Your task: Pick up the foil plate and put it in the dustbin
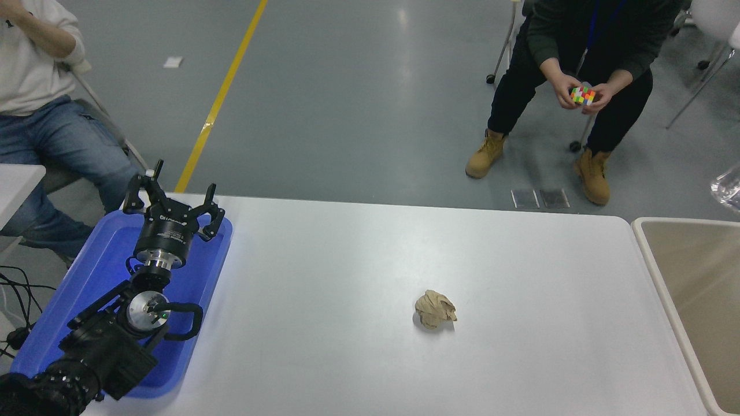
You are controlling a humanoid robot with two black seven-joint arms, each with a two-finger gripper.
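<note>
Left hand sits parked over the blue plastic tray at the tabletop's far-left corner, fingers spread wide and empty, apparently clear of the work; the right hand is out of view. Only a sliver of the foil plate shows at the right edge, above the dustbin's far corner, so its heading and long axis cannot be told.

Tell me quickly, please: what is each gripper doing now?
Left gripper: open, empty, over the blue tray.
Right gripper: not in view.
</note>
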